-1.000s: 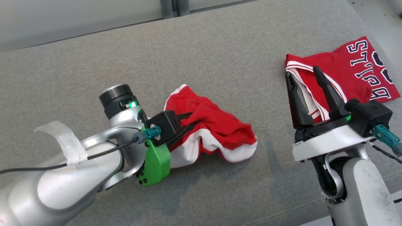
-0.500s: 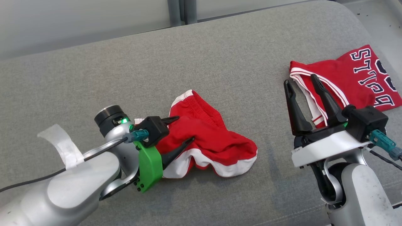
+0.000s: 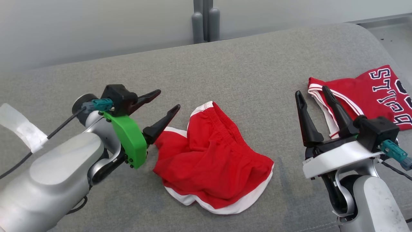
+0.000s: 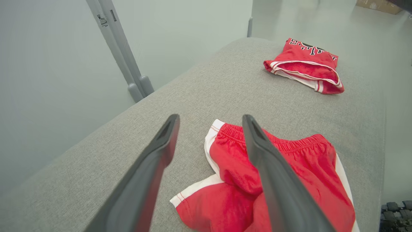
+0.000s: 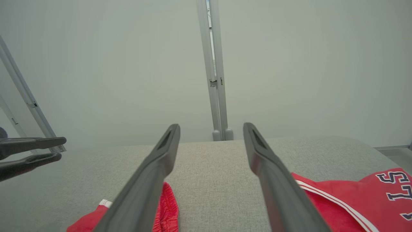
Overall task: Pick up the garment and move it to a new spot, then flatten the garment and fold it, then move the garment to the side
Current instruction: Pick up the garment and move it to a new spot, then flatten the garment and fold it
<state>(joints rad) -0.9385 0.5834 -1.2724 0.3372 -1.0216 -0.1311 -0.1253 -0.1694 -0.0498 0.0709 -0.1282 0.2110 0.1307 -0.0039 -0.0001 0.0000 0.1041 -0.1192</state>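
1. Garment: one pair of red shorts with white trim and a gathered waistband. It lies crumpled, not flattened, on the grey cushion, near the middle and towards the front edge. The waistband points to the far side. A white-edged hem curves along the near side. One white-trimmed corner sticks out to my left.
2. My left pincer: fingers spread wide, nothing between them. It sits just left of the shorts, fingers pointing across towards them and slightly away from me. In my left wrist view one finger crosses in front of the red cloth. I cannot tell whether it touches the cloth.
3. Green bracket: fixed at my left wrist, just beside the jutting corner of the shorts.
4. Tape: a white strip on my left forearm, with a loose end standing up.
5. My right pincer: fingers spread wide, holding nothing, pointing away from me. It stands to the right of the shorts and well apart from them.
6. Jersey: red, folded, with white-striped edging and dark white-outlined lettering. It lies at the right end of the cushion, beyond my right pincer and well apart from the shorts.
7. Post: grey, upright, behind the cushion's far edge against a pale wall.
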